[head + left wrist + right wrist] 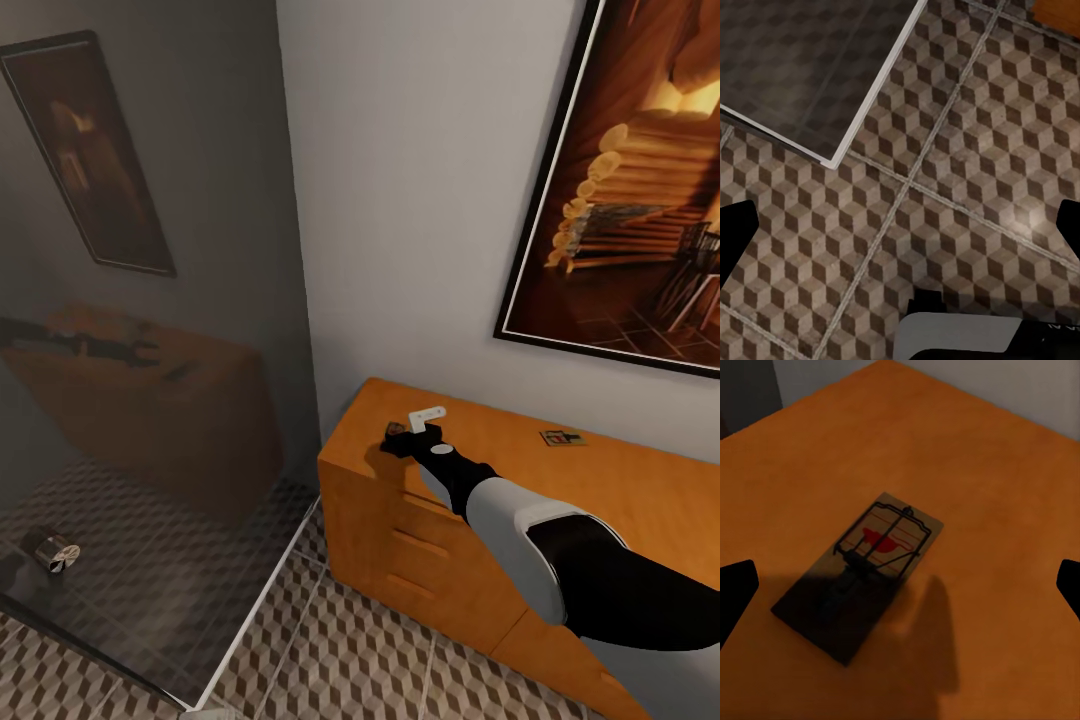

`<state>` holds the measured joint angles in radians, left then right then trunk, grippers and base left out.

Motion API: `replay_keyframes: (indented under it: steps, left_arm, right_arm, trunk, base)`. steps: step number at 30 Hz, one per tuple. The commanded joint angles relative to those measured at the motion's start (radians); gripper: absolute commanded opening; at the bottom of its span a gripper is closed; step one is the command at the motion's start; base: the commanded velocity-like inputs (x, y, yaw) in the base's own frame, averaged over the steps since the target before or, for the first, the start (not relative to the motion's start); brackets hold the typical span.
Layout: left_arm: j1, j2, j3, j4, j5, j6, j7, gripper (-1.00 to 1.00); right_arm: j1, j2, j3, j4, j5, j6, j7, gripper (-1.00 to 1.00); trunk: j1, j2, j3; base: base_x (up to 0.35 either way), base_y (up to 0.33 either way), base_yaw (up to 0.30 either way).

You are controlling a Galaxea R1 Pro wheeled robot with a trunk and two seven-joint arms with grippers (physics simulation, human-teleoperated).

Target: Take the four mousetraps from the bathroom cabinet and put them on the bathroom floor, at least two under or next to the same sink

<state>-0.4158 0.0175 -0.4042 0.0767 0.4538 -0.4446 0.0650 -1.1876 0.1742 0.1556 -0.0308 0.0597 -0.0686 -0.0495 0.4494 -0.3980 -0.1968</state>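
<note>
One mousetrap [862,574], a tan board with a dark spring and a red mark, lies flat on the orange-brown cabinet [982,457] top. My right gripper [901,589] hovers just above it, open, with its fingertips spread far to either side and its shadow falling across the trap. In the head view that right gripper [398,437] is over the left end of the cabinet [400,540]. A second mousetrap [563,437] lies further right on the top, near the wall. My left gripper [901,231] hangs open and empty over the cube-patterned bathroom floor [945,172].
A glass shower screen [150,400] with a white bottom edge stands left of the cabinet, with dark tiles and a round chrome fitting [50,552] behind it. A large framed picture [630,200] hangs above the cabinet. Bathroom floor [350,650] lies in front of the drawers.
</note>
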Motion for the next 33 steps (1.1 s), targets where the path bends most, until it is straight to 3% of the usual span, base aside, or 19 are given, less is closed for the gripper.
replay_keyframes:
  steps: [1,33]
  left_arm:
    - [-0.001,-0.001,-0.008,0.003,0.004,-0.005,0.002,1.0]
    - [-0.001,-0.001,-0.008,0.003,0.003,-0.005,0.002,1.0]
  right_arm:
    - [-0.001,0.0,0.004,0.002,0.006,-0.003,-0.005,1.0]
    - [-0.001,0.0,0.004,0.003,0.006,-0.004,-0.001,1.0]
  trunk:
    - [0.001,-0.002,-0.002]
    - [0.001,-0.002,-0.002]
  base:
    - [0.0,0.0,0.0]
    - [0.045,0.0,0.0]
